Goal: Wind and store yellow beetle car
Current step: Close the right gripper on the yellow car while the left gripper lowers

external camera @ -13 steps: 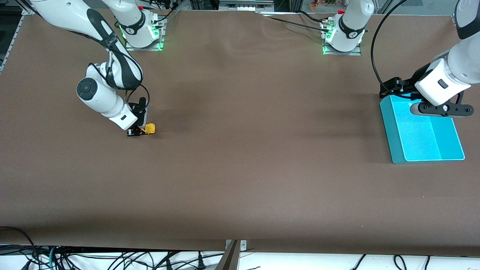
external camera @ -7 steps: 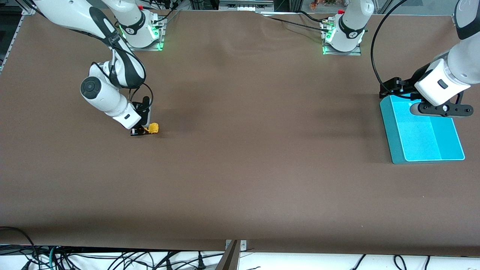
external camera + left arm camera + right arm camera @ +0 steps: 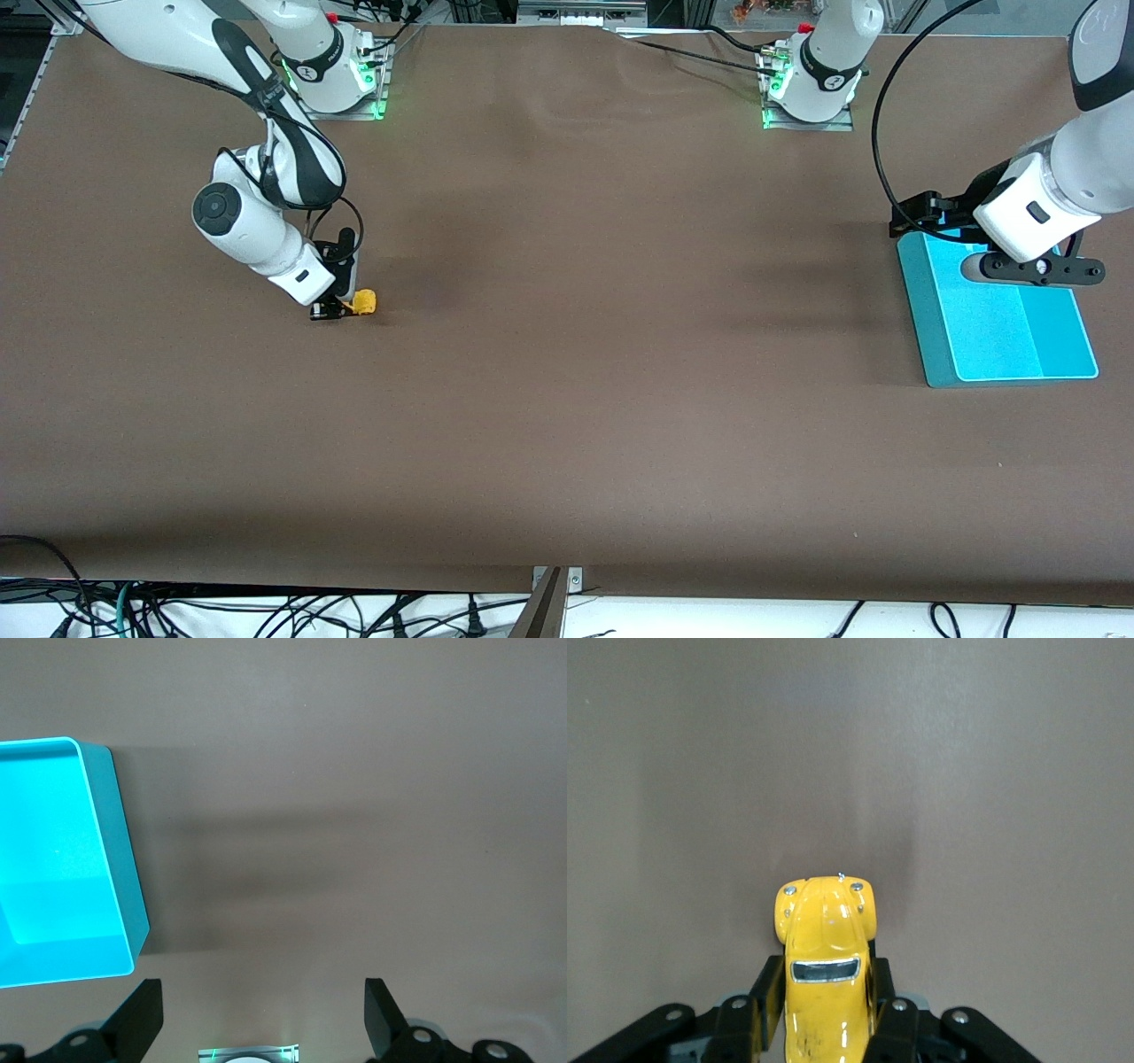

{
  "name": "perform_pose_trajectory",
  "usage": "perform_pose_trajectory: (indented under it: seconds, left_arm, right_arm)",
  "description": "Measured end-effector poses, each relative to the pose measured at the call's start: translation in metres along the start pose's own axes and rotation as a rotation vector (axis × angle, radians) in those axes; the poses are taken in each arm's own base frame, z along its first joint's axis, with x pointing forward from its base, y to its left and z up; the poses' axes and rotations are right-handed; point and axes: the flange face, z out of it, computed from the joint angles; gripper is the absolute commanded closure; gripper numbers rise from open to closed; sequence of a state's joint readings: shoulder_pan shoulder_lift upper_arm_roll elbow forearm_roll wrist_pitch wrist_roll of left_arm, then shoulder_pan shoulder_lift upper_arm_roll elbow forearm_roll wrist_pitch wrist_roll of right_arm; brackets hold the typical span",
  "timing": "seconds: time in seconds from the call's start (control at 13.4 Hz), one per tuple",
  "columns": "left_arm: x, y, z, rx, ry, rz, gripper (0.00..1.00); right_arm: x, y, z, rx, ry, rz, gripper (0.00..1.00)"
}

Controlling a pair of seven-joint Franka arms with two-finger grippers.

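The yellow beetle car (image 3: 361,303) sits low on the brown table toward the right arm's end, with my right gripper (image 3: 341,306) shut on its sides. In the right wrist view the yellow beetle car (image 3: 824,966) pokes out from between the black fingers (image 3: 764,997), its rounded end and dark window showing. My left gripper (image 3: 1032,268) hangs open high over bare table beside the turquoise bin (image 3: 1059,350) at the left arm's end. Its two dark fingertips (image 3: 142,1017) stand wide apart with bare table between them, and the turquoise bin (image 3: 111,828) shows beside them.
The brown table (image 3: 602,354) stretches wide between the car and the bin. Both arm bases (image 3: 337,84) stand at the table's edge farthest from the front camera. Cables (image 3: 266,611) hang below the near edge.
My right gripper has slid the car a short way along the table toward the left arm's end. The left gripper has shifted slightly beside the bin.
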State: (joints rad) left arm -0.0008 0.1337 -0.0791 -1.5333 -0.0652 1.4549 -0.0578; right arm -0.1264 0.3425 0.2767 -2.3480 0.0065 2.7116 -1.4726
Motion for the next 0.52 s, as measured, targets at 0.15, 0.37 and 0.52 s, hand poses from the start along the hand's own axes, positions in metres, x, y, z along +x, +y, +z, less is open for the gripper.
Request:
perform_pose_trajectory:
  seconds: [0.15, 0.37, 0.52]
  left_arm:
    - [0.002, -0.005, 0.002, -0.002, -0.004, -0.008, 0.0]
    - [0.003, -0.003, 0.004, -0.002, -0.008, -0.006, 0.0]
    - [0.003, -0.001, 0.004, -0.002, -0.008, -0.002, 0.0]
  right_arm:
    - [-0.015, 0.001, -0.002, -0.002, -0.004, 0.01, 1.0]
    - [-0.044, 0.003, -0.005, -0.006, -0.016, 0.011, 1.0]
    - [-0.072, 0.003, -0.007, -0.01, -0.027, -0.002, 1.0]
